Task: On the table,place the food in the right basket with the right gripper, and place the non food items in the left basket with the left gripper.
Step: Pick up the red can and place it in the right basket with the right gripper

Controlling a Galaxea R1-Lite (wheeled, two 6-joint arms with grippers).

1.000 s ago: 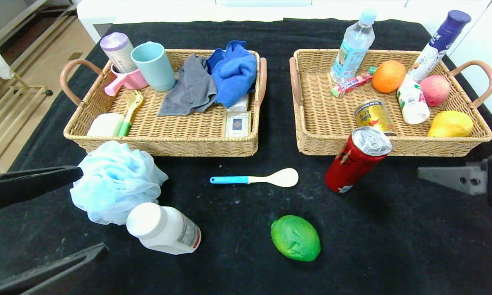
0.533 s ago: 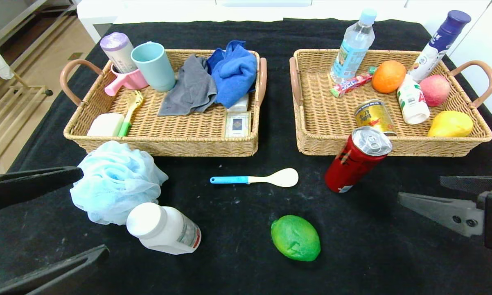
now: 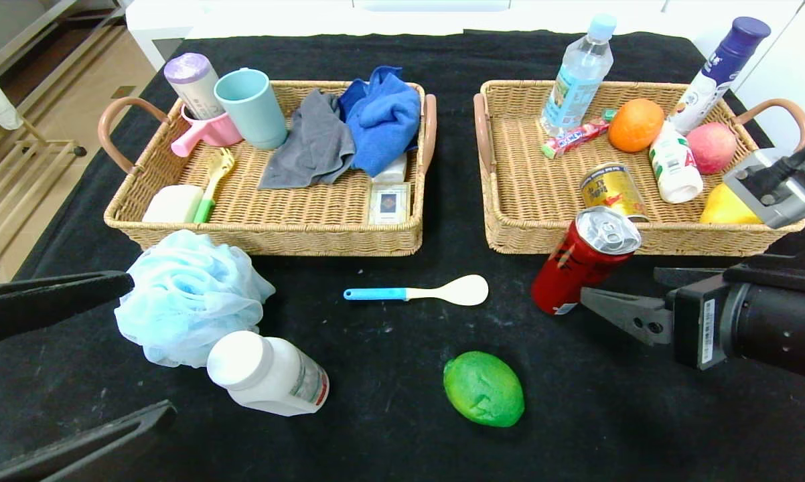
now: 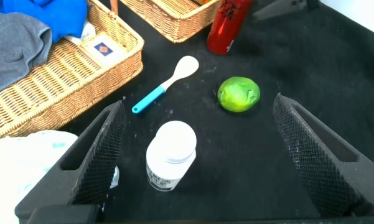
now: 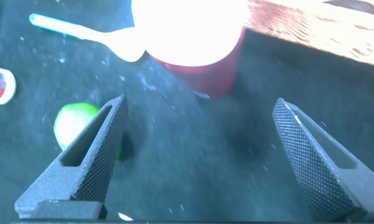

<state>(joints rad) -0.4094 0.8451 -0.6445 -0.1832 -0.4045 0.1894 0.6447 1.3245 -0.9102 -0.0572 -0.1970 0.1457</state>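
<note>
Head view: the red can (image 3: 584, 269) stands just ahead of the right gripper (image 3: 633, 298), against the right basket (image 3: 509, 221) front wall. The lime (image 3: 484, 388) and spoon (image 3: 419, 292) lie off to its left. The can's top is washed out in the right wrist view, and neither finger (image 3: 620, 313) touches its base. The jaws gape wide, empty. The left gripper (image 4: 199, 155) hangs spread over the white bottle (image 4: 170, 155), beside the bath pouf (image 3: 188, 294).

Counter (image 3: 402, 428): black cloth.
On it: left basket (image 3: 268, 231), right basket (image 3: 550, 231), loofah (image 3: 188, 294), pill bottle (image 3: 268, 375), spoon (image 3: 422, 292), can (image 3: 580, 268), lime (image 3: 484, 388).
</note>
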